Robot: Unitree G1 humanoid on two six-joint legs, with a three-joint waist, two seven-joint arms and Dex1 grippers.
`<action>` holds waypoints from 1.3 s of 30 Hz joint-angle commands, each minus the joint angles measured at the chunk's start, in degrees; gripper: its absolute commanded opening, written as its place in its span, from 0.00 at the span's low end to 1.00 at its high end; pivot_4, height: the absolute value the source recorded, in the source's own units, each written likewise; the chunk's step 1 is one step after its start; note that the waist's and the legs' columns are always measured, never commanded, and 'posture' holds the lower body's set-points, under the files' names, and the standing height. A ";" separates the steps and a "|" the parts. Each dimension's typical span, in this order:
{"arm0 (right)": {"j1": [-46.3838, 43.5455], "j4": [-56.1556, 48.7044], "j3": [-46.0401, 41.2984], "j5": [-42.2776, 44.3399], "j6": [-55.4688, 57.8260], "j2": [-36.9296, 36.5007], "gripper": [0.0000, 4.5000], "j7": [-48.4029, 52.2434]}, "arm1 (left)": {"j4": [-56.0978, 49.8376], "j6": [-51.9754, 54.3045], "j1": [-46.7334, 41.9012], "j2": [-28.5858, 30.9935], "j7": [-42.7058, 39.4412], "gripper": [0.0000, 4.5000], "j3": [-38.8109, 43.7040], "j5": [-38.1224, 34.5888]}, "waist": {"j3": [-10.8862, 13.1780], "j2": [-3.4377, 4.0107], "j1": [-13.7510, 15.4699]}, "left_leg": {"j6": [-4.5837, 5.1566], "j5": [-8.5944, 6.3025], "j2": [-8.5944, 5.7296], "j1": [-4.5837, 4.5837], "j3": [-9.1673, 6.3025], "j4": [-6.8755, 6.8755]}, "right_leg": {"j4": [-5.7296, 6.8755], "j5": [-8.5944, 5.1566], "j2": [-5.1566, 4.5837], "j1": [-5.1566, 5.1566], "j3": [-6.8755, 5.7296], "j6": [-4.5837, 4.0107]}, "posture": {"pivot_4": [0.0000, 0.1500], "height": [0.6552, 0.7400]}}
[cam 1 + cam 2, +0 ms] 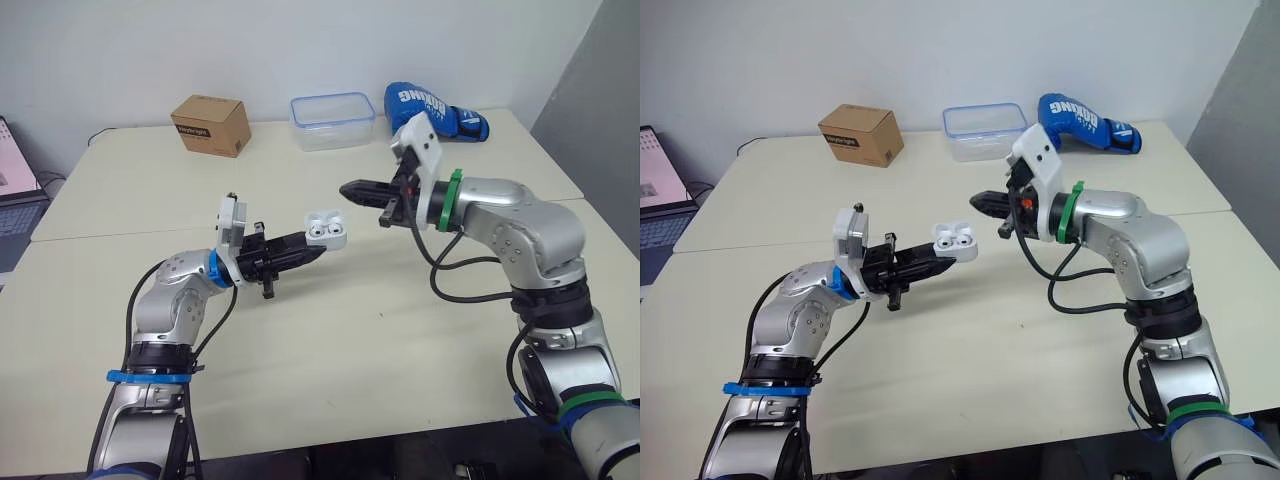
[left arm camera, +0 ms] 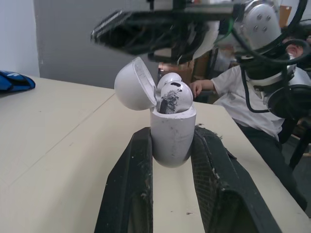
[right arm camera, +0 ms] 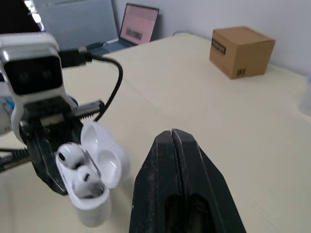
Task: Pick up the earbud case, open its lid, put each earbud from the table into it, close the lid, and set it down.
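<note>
While gripped in left claw (image 1: 314, 249), earbud case (image 1: 326, 229) open, mouth toward right claw (image 1: 348, 188)

The earbud case (image 2: 172, 138) is glossy white plastic; the box (image 1: 211, 125) matt brown cardboard.

wall (image 1: 300, 40): plain white | tables (image 1: 350, 350): cream, pushed together | partition (image 1: 612, 80): grey, at right
</note>
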 commanded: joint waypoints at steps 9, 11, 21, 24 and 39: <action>-2.33 3.99 4.54 -3.68 -6.10 0.99 0.00 7.17 | -4.21 2.18 0.80 1.91 0.11 0.16 0.73 -2.06 | 0.00 0.00 -0.15 | 0.00 0.00 0.00 0.00 -0.04 0.00 | -0.01 0.00 0.00 0.00 0.00 0.00 | 1.00 0.89; -2.01 3.33 4.62 -3.82 -5.91 1.13 0.00 7.51 | -4.33 2.26 0.91 1.99 0.06 0.16 0.69 -2.11 | 0.00 0.00 -0.15 | 0.00 0.00 0.00 0.00 -0.04 0.00 | -0.01 0.00 -0.01 0.00 -0.01 0.00 | 1.00 0.89; -1.13 -0.47 3.26 -2.69 -4.08 1.38 0.00 7.53 | -4.22 2.50 1.20 1.77 0.30 0.16 0.15 -1.99 | 0.00 0.00 -0.14 | -0.01 0.00 0.00 0.00 -0.10 0.00 | -0.01 0.00 -0.01 -0.01 -0.01 0.00 | 1.00 0.89; -0.39 -2.04 3.21 -2.50 -3.43 1.08 0.00 7.62 | -3.91 2.43 1.04 1.77 0.39 0.16 0.25 -1.97 | 0.00 0.00 -0.14 | -0.01 0.00 0.00 -0.01 -0.11 0.00 | -0.01 0.00 -0.01 -0.01 -0.01 0.00 | 1.00 0.89; 2.67 -6.55 2.40 -1.91 -1.47 0.50 0.00 7.06 | -3.58 3.57 0.20 1.56 2.03 0.16 1.10 -2.74 | 0.00 0.00 -0.13 | 0.00 0.00 -0.01 -0.01 -0.14 0.00 | 0.00 0.00 -0.01 0.00 0.00 0.00 | 1.00 0.89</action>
